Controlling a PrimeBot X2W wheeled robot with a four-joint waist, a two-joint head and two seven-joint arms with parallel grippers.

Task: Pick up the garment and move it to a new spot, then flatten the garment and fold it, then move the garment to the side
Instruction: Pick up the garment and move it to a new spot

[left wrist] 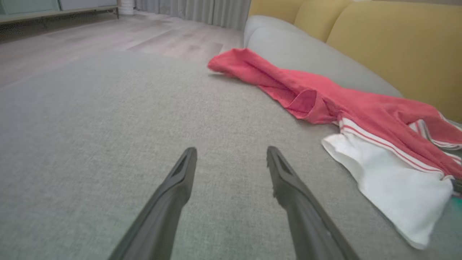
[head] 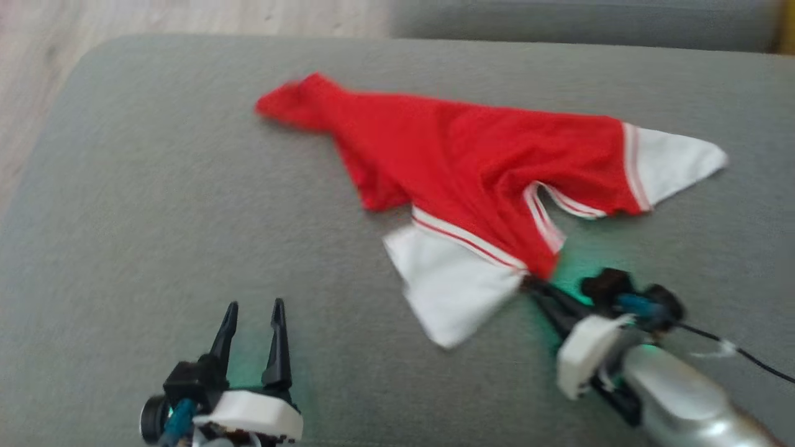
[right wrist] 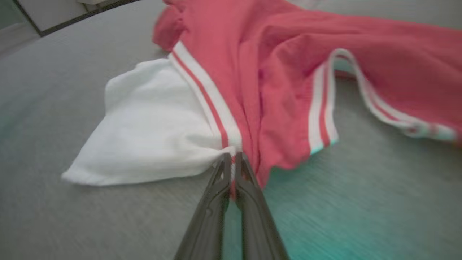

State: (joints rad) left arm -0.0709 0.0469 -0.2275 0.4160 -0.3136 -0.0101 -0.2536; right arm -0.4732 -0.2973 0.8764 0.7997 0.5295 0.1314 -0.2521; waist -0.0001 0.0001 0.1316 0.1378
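Note:
The garment (head: 472, 167) is a bright red shirt with white sleeve ends, lying crumpled across the grey cushion (head: 155, 205). My right gripper (head: 528, 282) is shut on the garment (right wrist: 252, 72) where the striped trim meets the near white sleeve. In the right wrist view its fingertips (right wrist: 231, 159) pinch that seam. My left gripper (head: 253, 305) stands open at the lower left, over bare cushion, well apart from the cloth. In the left wrist view, the garment (left wrist: 325, 101) lies to the right of my open left gripper (left wrist: 231, 151).
A wooden floor (head: 37, 68) lies beyond the cushion's far left edge. Yellow sofa backrests (left wrist: 389, 43) rise behind the cushion. A cable (head: 739, 354) trails from the right wrist. Bare cushion spreads to the left of the garment.

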